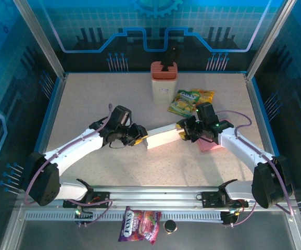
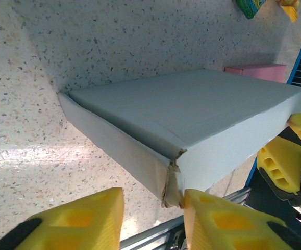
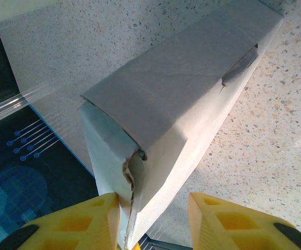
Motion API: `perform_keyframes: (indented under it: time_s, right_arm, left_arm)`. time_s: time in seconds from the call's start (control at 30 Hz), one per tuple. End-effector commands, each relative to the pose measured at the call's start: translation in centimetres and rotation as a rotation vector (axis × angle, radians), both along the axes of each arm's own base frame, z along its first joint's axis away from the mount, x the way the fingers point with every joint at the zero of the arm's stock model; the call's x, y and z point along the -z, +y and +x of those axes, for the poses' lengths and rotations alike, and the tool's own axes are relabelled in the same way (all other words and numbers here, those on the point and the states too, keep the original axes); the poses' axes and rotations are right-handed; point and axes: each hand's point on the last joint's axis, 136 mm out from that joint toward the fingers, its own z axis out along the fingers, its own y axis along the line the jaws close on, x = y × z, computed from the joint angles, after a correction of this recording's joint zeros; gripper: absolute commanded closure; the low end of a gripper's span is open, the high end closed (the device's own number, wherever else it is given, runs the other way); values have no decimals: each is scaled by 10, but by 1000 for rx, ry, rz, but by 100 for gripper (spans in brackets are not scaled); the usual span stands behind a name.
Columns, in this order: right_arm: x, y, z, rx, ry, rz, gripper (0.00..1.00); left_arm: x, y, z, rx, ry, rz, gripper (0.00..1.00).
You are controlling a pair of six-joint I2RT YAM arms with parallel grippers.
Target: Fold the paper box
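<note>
The white paper box (image 1: 163, 136) stands closed on its narrow side on the speckled table between my two grippers. My left gripper (image 1: 139, 136) is at its left end. In the left wrist view the box (image 2: 192, 104) has a torn, creased corner sitting between the yellow fingers (image 2: 72, 224). The corner touches the right finger and the left finger stands apart, so my left gripper (image 2: 153, 221) is open. My right gripper (image 1: 183, 131) is at the other end. There the box (image 3: 182, 94) has a corner resting against the left finger, with a gap to the right finger; my right gripper (image 3: 153, 224) is open.
A pink holder (image 1: 164, 80) with a black tool stands at the back centre. Green and yellow snack packets (image 1: 189, 100) lie beside it. A pink flat box (image 1: 210, 145) lies under the right arm. A purple candy bag (image 1: 139, 225) and a black cap (image 1: 170, 226) lie below the front rail.
</note>
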Motion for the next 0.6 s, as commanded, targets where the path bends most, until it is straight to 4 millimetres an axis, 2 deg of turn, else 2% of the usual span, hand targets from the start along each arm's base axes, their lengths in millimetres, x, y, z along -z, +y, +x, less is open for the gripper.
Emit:
perform_keyframes:
  time_s: [0.0, 0.17, 0.27, 0.37, 0.57]
  right_arm:
    - [29, -10, -20, 15, 118, -52, 61]
    - [30, -10, -20, 17, 123, -54, 61]
    - [29, -11, -21, 19, 122, -55, 61]
    - [30, -11, -22, 18, 125, -55, 61]
    - [31, -10, -24, 18, 131, -58, 61]
  left_arm:
    - [12, 2, -7, 7, 31, 2, 70]
    - [0, 4, -9, 7, 7, -2, 79]
    - [-17, 3, -3, 6, -26, -7, 75]
    - [-26, 2, 3, 1, -42, -4, 66]
    - [-6, 3, 0, 8, 0, 16, 67]
